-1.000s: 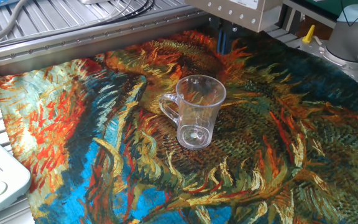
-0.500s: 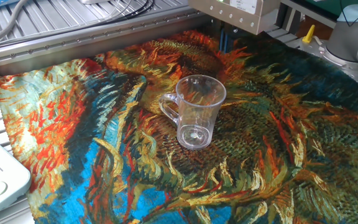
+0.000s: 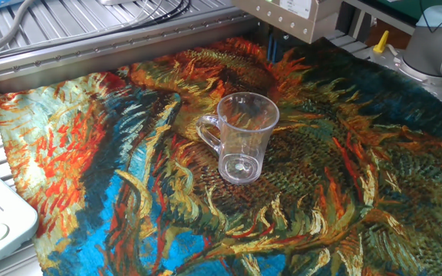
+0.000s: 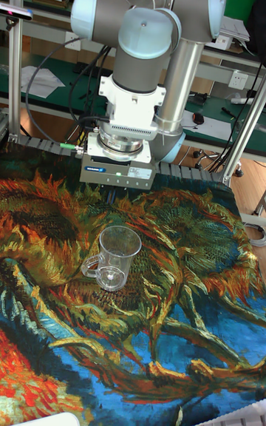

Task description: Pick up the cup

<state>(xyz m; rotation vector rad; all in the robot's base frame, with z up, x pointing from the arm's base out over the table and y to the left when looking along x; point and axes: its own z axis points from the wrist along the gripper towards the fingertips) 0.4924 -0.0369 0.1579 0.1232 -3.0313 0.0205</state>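
My hand [image 4: 117,183] hangs above the far edge of the cloth [image 4: 185,308], behind the cup [image 4: 116,258] and well apart from it. It holds nothing and touches nothing. In the tall fixed view only the grey housing with its green light shows plainly; the fingers show only faintly against the dark pattern below it, and in the fixed view two blue fingers poke out under the housing. The fingers are close together.

Cup: upright on the sunflower-print cloth covering the counter [image 3: 67,54], near mid-cloth, mouth up, empty. In the fixed view the loop handle [image 3: 209,132] points to picture-left.

Risks, as I judge them:
- Clear, thin wall: hard to judge the rim, so a finger may come down on it and tip the cup.
- Light and empty: a one-sided touch would push it over the cloth.
- Slight taper and smooth plastic: may slip in a weak squeeze.
- Handle could foul a finger if I close across it.
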